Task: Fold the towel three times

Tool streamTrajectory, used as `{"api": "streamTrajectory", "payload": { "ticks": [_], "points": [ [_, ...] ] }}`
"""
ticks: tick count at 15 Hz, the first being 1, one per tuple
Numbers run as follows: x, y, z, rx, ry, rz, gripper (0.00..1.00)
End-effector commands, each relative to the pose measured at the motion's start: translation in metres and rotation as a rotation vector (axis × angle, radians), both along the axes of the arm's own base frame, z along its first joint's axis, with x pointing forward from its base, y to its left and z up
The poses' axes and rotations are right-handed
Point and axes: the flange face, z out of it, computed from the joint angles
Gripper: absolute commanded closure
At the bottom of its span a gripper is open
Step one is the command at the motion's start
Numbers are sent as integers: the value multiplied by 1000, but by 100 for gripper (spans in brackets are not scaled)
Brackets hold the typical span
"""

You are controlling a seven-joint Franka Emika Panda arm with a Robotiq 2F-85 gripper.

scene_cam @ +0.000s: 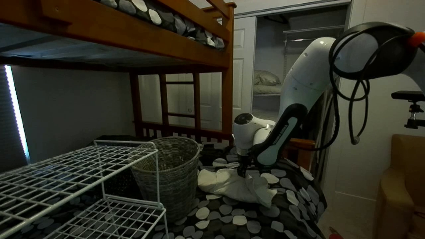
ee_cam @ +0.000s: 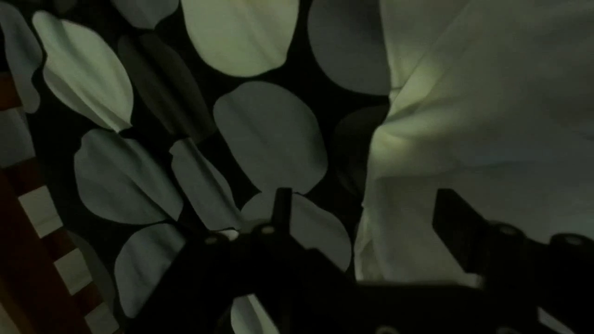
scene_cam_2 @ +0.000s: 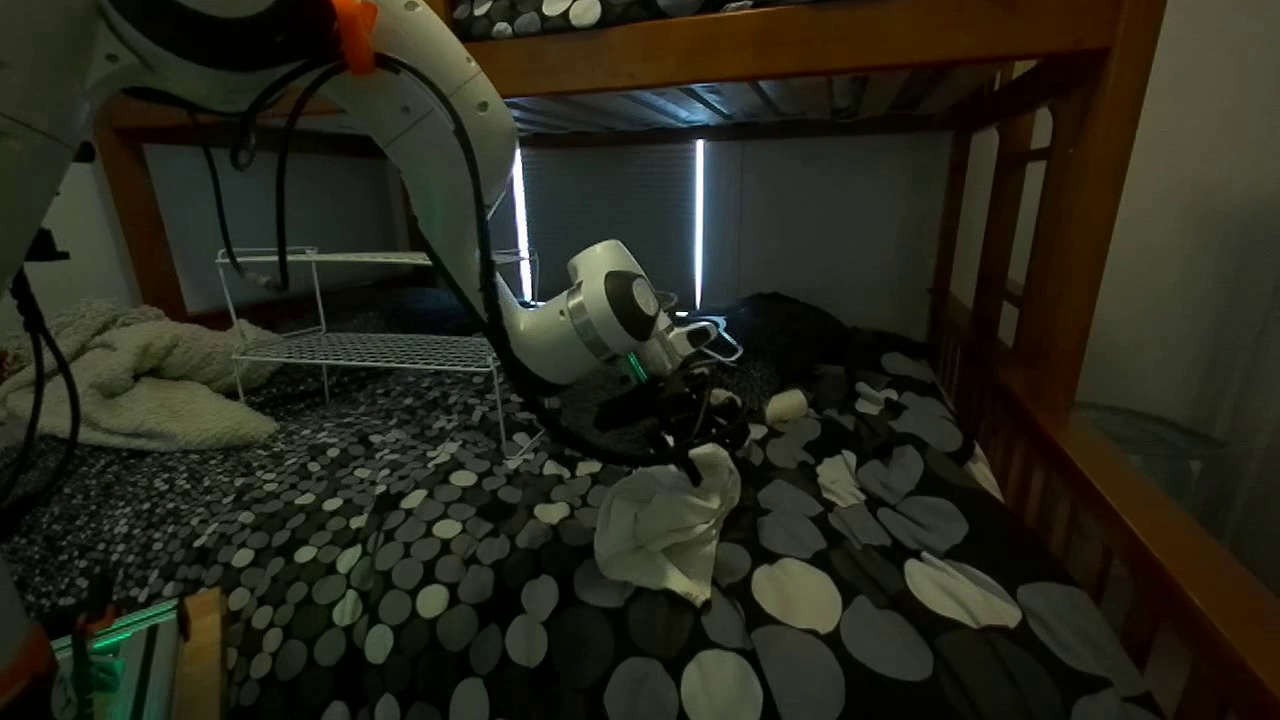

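The cream towel [scene_cam: 229, 184] lies rumpled as a long bundle on the black dotted bed cover beside a basket. It also shows in an exterior view [scene_cam_2: 655, 525], where a raised fold stands by the gripper. In the wrist view the towel [ee_cam: 487, 106] fills the right side, its edge running between the fingers. My gripper [ee_cam: 365, 199] is open with its fingers wide apart. The left finger is over the dotted cover and the right finger is over the towel. The gripper points down at the towel in both exterior views [scene_cam: 243, 167] [scene_cam_2: 690, 450]; contact is too dark to tell.
A tall wicker basket [scene_cam: 169, 196] stands next to the towel. A white wire rack [scene_cam: 83, 166] stands nearby. The upper bunk [scene_cam: 149, 43] overhangs the bed. A wooden rail [scene_cam_2: 1150, 530] edges the bed. A fluffy cream blanket [scene_cam_2: 140, 380] lies beside the rack.
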Motion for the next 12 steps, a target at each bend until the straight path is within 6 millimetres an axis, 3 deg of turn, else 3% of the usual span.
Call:
{"api": "streamTrajectory", "payload": {
  "ticks": [1,7,12],
  "points": [
    [-49,2,24,105,64,-144,0],
    [-113,-11,35,294,70,-394,0],
    [-148,-27,12,438,68,-605,0]
  ]
}}
